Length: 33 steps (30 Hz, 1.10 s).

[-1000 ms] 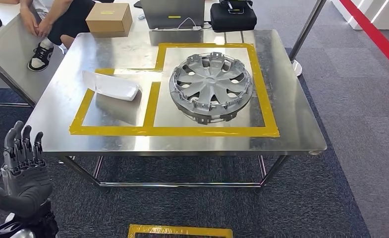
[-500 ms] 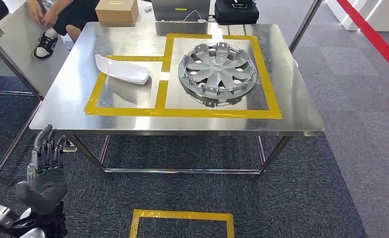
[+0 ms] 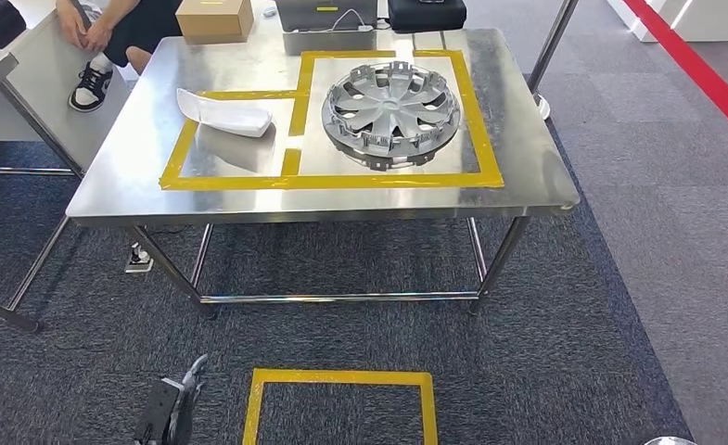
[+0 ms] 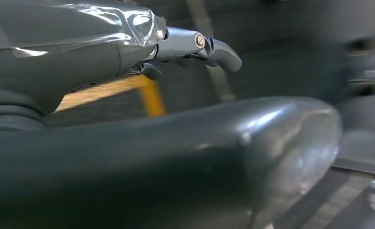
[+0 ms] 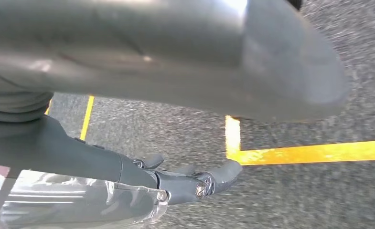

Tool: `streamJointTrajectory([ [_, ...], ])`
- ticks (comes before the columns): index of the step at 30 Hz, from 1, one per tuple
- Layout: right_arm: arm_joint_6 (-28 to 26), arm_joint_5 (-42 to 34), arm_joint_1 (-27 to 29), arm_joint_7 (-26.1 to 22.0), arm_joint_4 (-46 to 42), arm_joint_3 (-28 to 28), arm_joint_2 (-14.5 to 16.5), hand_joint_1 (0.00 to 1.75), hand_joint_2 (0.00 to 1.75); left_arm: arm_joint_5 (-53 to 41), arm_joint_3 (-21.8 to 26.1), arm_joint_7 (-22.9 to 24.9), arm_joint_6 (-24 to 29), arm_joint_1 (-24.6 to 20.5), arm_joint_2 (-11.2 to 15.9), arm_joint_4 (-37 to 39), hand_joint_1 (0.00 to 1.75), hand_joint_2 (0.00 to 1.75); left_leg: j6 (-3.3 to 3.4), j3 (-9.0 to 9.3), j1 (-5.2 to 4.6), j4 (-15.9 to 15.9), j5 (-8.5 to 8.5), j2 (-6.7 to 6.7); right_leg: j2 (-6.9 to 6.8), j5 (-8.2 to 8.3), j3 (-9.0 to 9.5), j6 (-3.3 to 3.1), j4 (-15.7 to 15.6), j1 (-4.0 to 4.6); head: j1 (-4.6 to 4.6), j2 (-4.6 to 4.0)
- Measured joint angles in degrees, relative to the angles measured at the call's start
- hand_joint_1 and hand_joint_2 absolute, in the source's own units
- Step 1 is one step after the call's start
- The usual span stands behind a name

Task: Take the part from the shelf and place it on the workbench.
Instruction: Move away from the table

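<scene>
Left robot hand [image 3: 170, 413] and right robot hand [image 5: 195, 183] hang low, fingers extended, holding nothing; silver plastic wheel cover [image 3: 389, 102] rests on steel counter [image 3: 536, 181] inside yellow tape; placement appears complete; next, fetch from shelf.

Head view bright, even overhead light, sharp except for the motion-blurred left hand. Steel workbench [image 3: 527, 139] shows soft glare patches and dull reflections; soft shadow on the carpet [image 3: 573, 324] beneath it. Left wrist view dim, heavy motion blur, background smeared, highlight on the left hand [image 4: 185, 157]. Right wrist view brighter, close right hand [image 5: 176, 57] out of focus, floor tape [image 5: 309, 151] slightly blurred.
</scene>
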Motion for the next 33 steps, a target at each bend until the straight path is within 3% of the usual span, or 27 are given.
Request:
streamJointTrajectory([
  [2, 0.0, 0.0, 0.1, 0.0, 0.0, 0.0, 0.1, 0.00, 0.00, -1.0, 0.2, 3.6, 1.1, -1.1, 0.8, 7.7, 0.00, 0.00, 0.26, 6.33, -0.05, -8.7, -0.13, -0.05, 0.05, 0.72, -1.35, 0.60, 0.9, 0.17, 0.02, 0.00],
  [3, 0.1, 0.0, 0.2, -0.1, 0.0, 0.0, 0.1, 0.00, 0.00, -1.4, 0.3, 5.7, 1.6, -1.5, 1.0, 11.0, 0.00, 0.00, 0.49, 8.15, -0.15, -11.7, -0.88, -0.10, 0.03, 1.14, -1.77, 0.96, 1.1, 0.23, 0.04, 0.00],
  [4, 0.2, 0.1, 0.2, -0.2, 0.0, 0.0, 0.1, 0.00, 0.00, -1.7, 0.5, 7.6, 2.0, -1.6, 1.2, 13.8, 0.00, 0.00, 0.83, 8.89, -0.33, -13.2, -1.38, -0.13, 0.00, 1.59, -2.06, 1.35, 1.2, 0.24, 0.05, 0.00],
  [6, 0.3, 0.2, 0.5, -0.3, 0.0, 0.0, 0.2, 0.00, 0.00, -1.9, 0.7, 11.5, 2.5, -1.1, 1.3, 18.5, 0.00, 0.00, 1.90, 8.10, -0.47, -13.5, -0.88, 0.06, 0.01, 2.01, -2.44, 2.10, 1.2, 0.01, 0.02, 0.00],
  [7, 0.4, 0.2, 0.7, -0.3, 0.0, 0.0, 0.3, 0.00, 0.00, -1.9, 0.9, 13.1, 2.5, -0.8, 1.3, 20.3, 0.00, 0.00, 2.54, 7.59, -0.48, -13.6, -0.26, 0.19, 0.06, 0.82, -2.83, 2.39, 2.0, -0.11, 0.08, 0.00],
  [8, 0.4, 0.3, 1.0, -0.3, 0.0, 0.0, 0.4, 0.00, 0.00, -1.9, 1.0, 14.7, 2.6, -0.6, 1.3, 22.0, 0.00, 0.00, 3.09, 6.88, -0.43, -13.7, 0.50, 0.31, 0.11, -1.59, -3.48, 2.62, 3.8, -0.18, 0.17, 0.00],
  [10, 0.5, 0.4, 1.2, -0.3, 0.0, 0.0, 0.5, 0.00, 0.00, -1.9, 1.3, 17.8, 2.6, -0.4, 1.2, 24.6, 0.00, 0.00, 3.65, 5.15, -0.57, -13.7, 1.97, 0.39, 0.16, -8.10, -5.13, 2.92, 10.5, -0.23, 0.37, 0.00],
  [11, 0.5, 0.6, 1.2, -0.3, 0.0, 0.0, 0.5, 0.00, 0.00, -1.9, 1.5, 19.4, 2.5, -0.3, 1.2, 25.7, 0.00, 0.00, 3.72, 4.23, -0.70, -13.6, 2.68, 0.46, 0.16, -10.28, -5.67, 3.00, 14.3, -0.22, 0.39, 0.00],
  [12, 0.5, 0.7, 1.2, -0.2, 0.0, 0.0, 0.6, 0.00, 0.00, -1.8, 1.7, 21.1, 2.5, -0.1, 1.1, 26.6, 0.00, 0.00, 3.74, 3.36, -0.84, -13.4, 3.37, 0.56, 0.16, -10.84, -5.60, 3.00, 17.0, -0.22, 0.38, 0.00],
  [13, 0.6, 0.8, 1.2, -0.1, 0.0, 0.0, 0.6, 0.00, 0.00, -1.7, 1.9, 22.6, 2.5, 0.1, 0.9, 27.4, 0.00, 0.00, 3.73, 2.45, -0.94, -13.2, 4.02, 0.65, 0.16, -10.00, -4.70, 2.89, 18.0, -0.21, 0.37, 0.00],
  [14, 0.7, 0.9, 1.2, 0.2, 0.0, 0.0, 0.7, 0.00, 0.00, -1.5, 2.2, 23.8, 2.4, 0.2, 0.7, 28.0, 0.00, 0.00, 3.69, 1.52, -1.02, -12.9, 4.62, 0.70, 0.16, -8.33, -2.86, 2.70, 17.1, -0.18, 0.37, 0.00],
  [15, 0.9, 0.9, 1.1, 0.5, 0.0, 0.0, 0.7, 0.00, 0.00, -1.4, 2.4, 24.6, 2.4, 0.3, 0.5, 28.4, 0.00, 0.00, 3.61, 0.63, -1.07, -12.5, 5.18, 0.70, 0.17, -6.73, -0.01, 2.41, 14.2, -0.13, 0.37, 0.00],
  [16, 1.3, 0.9, 1.0, 1.0, 0.0, 0.0, 0.8, 0.00, 0.00, -1.3, 2.6, 25.1, 2.3, 0.3, 0.3, 28.8, 0.00, 0.00, 3.47, -0.17, -1.13, -12.1, 5.65, 0.66, 0.19, -6.13, 3.51, 2.08, 9.7, -0.02, 0.37, 0.00],
  [18, 2.6, 0.9, 0.6, 2.7, 0.0, 0.0, 1.0, 0.00, 0.00, -1.3, 2.8, 25.8, 2.0, 0.3, 0.0, 29.2, 0.00, 0.00, 2.96, -1.16, -1.23, -11.6, 6.57, 0.61, 0.21, -7.15, 9.03, 1.49, 1.3, 0.27, 0.32, 0.00],
  [19, 3.2, 1.0, 0.5, 3.8, 0.0, 0.0, 1.2, 0.00, 0.00, -1.4, 2.9, 26.1, 1.7, 0.2, -0.2, 29.4, 0.00, 0.00, 2.62, -1.38, -1.19, -11.5, 7.08, 0.64, 0.21, -7.80, 10.12, 1.20, -0.8, 0.47, 0.30, 0.00],
  [21, 3.9, 1.1, 0.5, 5.6, 0.0, 0.0, 1.8, 0.00, 0.00, -1.6, 3.2, 26.6, 1.4, 0.2, -0.2, 29.8, 0.00, 0.00, 1.87, -1.75, -0.97, -11.5, 7.87, 0.60, 0.03, -7.27, 9.51, 0.48, -1.3, 0.61, 0.33, 0.00],
  [22, 4.0, 1.1, 0.6, 6.0, 0.0, 0.0, 2.1, 0.00, 0.00, -1.7, 3.3, 26.8, 1.2, 0.3, -0.3, 30.1, 0.00, 0.00, 1.50, -2.08, -0.87, -11.0, 7.07, 0.40, -0.11, -6.64, 8.93, 0.03, -1.2, 0.54, 0.32, 0.00],
  [23, 4.0, 1.1, 0.7, 6.2, 0.0, 0.0, 2.3, 0.00, 0.00, -1.7, 3.4, 26.9, 1.2, 0.4, -0.3, 30.3, 0.00, 0.00, 1.17, -2.59, -0.79, -9.7, 5.10, 0.18, -0.25, -5.89, 8.21, -0.36, -1.2, 0.41, 0.21, 0.00],
  [24, 4.1, 1.1, 0.7, 6.3, 0.1, 0.0, 2.5, 0.00, 0.00, -1.7, 3.4, 27.0, 1.1, 0.4, -0.3, 30.5, 0.00, 0.00, 0.86, -3.30, -0.66, -7.2, 2.01, -0.03, -0.38, -5.08, 7.31, -0.62, -1.2, 0.28, 0.08, 0.00],
  [26, 4.1, 1.1, 0.6, 6.4, 0.1, 0.0, 2.7, 0.00, 0.00, -1.8, 3.4, 27.1, 1.0, 0.4, -0.4, 30.5, 0.00, 0.00, 0.35, -4.64, -0.43, 0.0, -3.96, -0.16, -0.47, -3.49, 5.23, -0.78, -1.1, 0.27, -0.21, 0.00],
  [27, 4.1, 1.1, 0.6, 6.7, 0.1, 0.0, 2.8, 0.00, 0.00, -1.8, 3.4, 27.1, 0.8, 0.3, -0.4, 30.6, 0.00, 0.00, 0.16, -4.84, -0.31, 3.1, -5.03, -0.17, -0.54, -2.71, 4.11, -0.68, -1.0, 0.25, -0.24, 0.00],
  [28, 4.2, 1.1, 0.5, 7.2, 0.1, 0.0, 3.0, 0.00, 0.00, -1.7, 3.5, 27.1, 0.4, 0.3, -0.4, 30.6, 0.00, 0.00, 0.07, -4.35, -0.19, 4.9, -4.42, -0.16, -0.61, -2.00, 3.03, -0.54, -0.7, 0.23, -0.25, 0.00],
  [29, 4.2, 1.1, 0.5, 7.9, 0.1, 0.0, 3.1, 0.00, 0.00, -1.7, 3.5, 27.1, -0.1, 0.3, -0.4, 30.6, 0.00, 0.00, 0.04, -3.07, -0.07, 4.8, -2.78, -0.17, -0.67, -1.37, 1.92, -0.37, -0.4, 0.19, -0.25, 0.00],
  [31, 4.4, 1.1, 0.5, 9.2, 0.1, 0.0, 3.5, 0.00, 0.00, -1.7, 3.8, 27.3, -1.0, 0.3, -0.5, 30.6, 0.00, 0.00, 0.06, 2.31, 0.14, -0.9, -0.15, -0.19, -0.72, -0.23, -0.10, 0.08, 0.5, 0.15, -0.27, 0.00],
  [33, 4.6, 1.4, 0.5, 9.8, 0.1, 0.0, 4.2, 0.00, 0.00, -1.4, 4.1, 27.8, -1.5, 0.1, -0.8, 30.6, 0.00, 0.00, 0.27, 8.41, 0.12, -9.6, -1.05, -0.34, -0.71, 0.80, -1.60, 0.68, 1.3, 0.27, -0.24, 0.00],
])
